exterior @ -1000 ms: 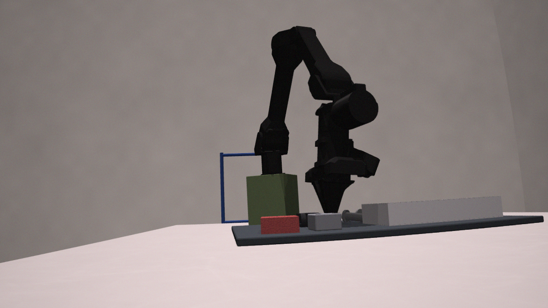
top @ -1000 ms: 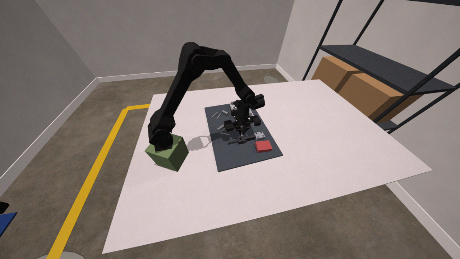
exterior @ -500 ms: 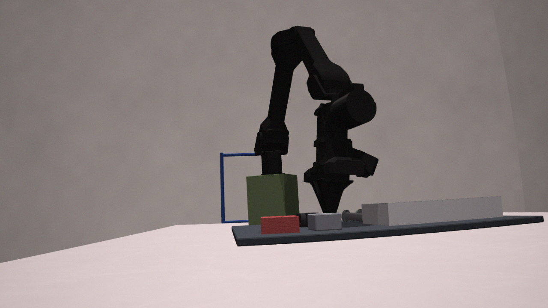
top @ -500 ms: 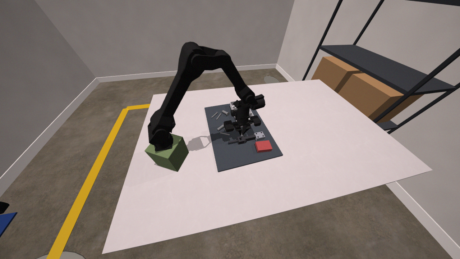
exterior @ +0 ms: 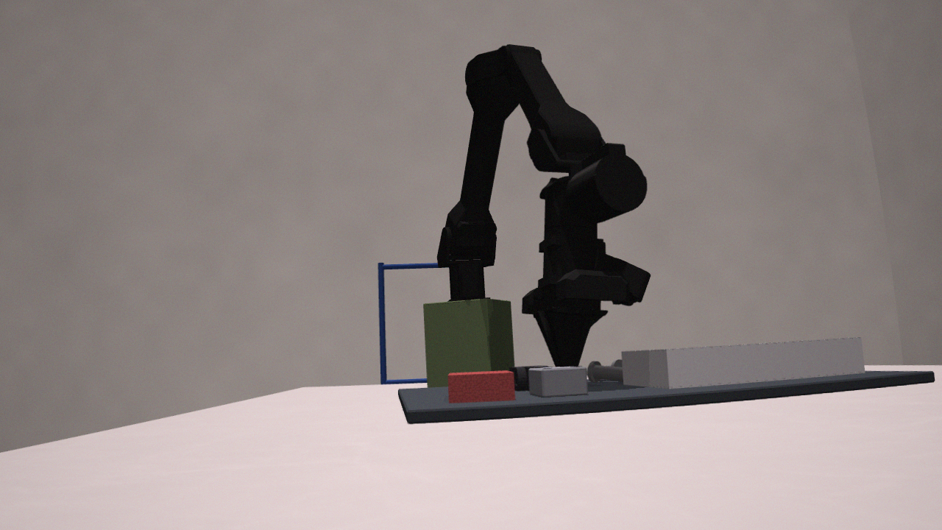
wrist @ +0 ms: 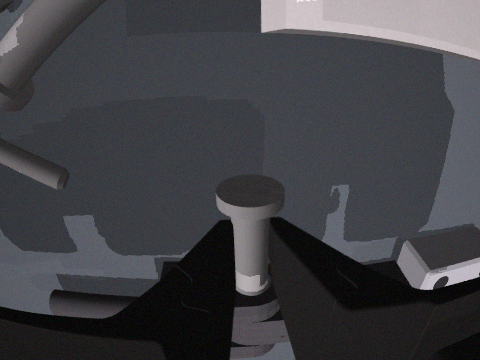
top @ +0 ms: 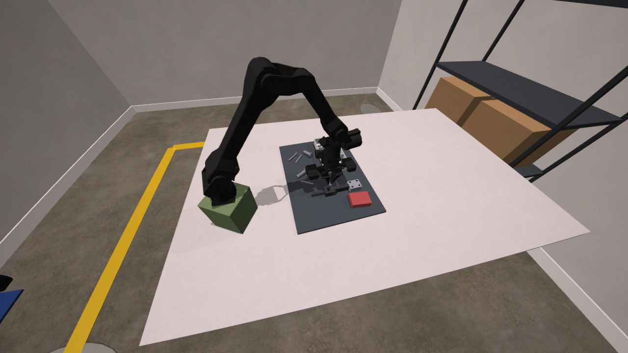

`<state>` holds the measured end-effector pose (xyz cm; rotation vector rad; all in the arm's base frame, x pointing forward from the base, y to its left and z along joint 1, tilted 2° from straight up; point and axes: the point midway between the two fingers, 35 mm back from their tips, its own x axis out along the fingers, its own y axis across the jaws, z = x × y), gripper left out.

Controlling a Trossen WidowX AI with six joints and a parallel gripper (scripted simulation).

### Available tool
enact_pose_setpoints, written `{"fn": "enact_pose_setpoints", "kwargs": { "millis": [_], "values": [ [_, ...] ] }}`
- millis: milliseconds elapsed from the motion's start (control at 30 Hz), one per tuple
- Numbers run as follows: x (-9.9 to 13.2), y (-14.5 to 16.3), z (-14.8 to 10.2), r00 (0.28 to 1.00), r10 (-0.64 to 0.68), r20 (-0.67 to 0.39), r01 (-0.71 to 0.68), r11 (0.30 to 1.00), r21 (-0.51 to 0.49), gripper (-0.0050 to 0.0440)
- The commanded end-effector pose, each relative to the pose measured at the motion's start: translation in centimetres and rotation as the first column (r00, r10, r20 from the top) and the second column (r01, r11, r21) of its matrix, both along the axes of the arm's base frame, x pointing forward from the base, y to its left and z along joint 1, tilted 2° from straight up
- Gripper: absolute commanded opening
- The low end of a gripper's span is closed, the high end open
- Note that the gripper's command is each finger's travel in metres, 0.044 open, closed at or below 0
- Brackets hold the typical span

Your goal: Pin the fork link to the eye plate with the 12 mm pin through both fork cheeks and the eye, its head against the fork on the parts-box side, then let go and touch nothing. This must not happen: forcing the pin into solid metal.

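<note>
My gripper (top: 331, 180) is shut on the 12 mm pin (wrist: 250, 234), a grey pin with a flat round head. It grips the shank and holds the pin low over the dark mat (top: 329, 189). The pin's other end meets the dark rings of the fork link (wrist: 254, 323), right under my fingertips; I cannot tell how far it is in. The fork link (top: 327, 190) lies beside the grey eye plate block (top: 354, 185), which also shows at the right of the wrist view (wrist: 436, 260).
A red block (top: 359, 198) sits on the mat near the eye plate. Several loose pins (top: 298, 157) lie at the mat's far left, and the wrist view shows them too (wrist: 54, 20). The arm stands on a green block (top: 228, 210). A shelf with cardboard boxes (top: 496, 118) stands at the right.
</note>
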<state>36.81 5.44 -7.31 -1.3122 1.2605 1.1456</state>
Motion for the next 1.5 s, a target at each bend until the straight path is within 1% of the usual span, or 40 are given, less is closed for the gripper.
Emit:
{"fn": "enact_pose_setpoints", "kwargs": {
  "millis": [0, 1467],
  "values": [
    [0.0, -0.6, 0.0, 1.0, -0.008, 0.0, 0.008, 1.0, -0.01, 0.0013],
    [0.0, 0.6, 0.0, 1.0, -0.008, 0.0, 0.008, 1.0, -0.009, 0.0013]
  ]
}}
